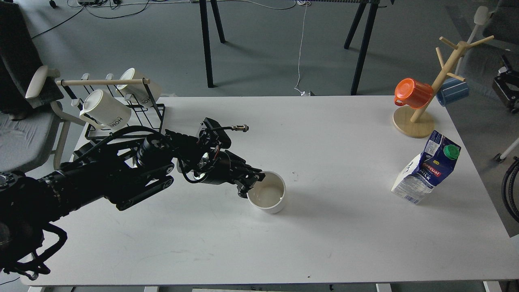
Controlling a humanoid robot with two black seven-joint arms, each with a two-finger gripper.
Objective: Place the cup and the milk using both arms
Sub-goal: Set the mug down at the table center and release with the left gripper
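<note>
The white cup (267, 196) stands upright on the white table (259, 243) near its middle, off-white inside showing. My left gripper (251, 183) reaches in from the left and is shut on the cup's left rim, where the black handle is hidden by the fingers. The blue and white milk carton (425, 172) with its green cap stands at the right side of the table, well apart from the cup. My right arm and gripper are out of view.
A wooden mug tree (421, 109) at the back right holds an orange cup (411, 93) and a blue cup (452, 91). A black wire rack (121, 117) at the back left holds two cream "HOME" mugs. A grey chair stands left of the table.
</note>
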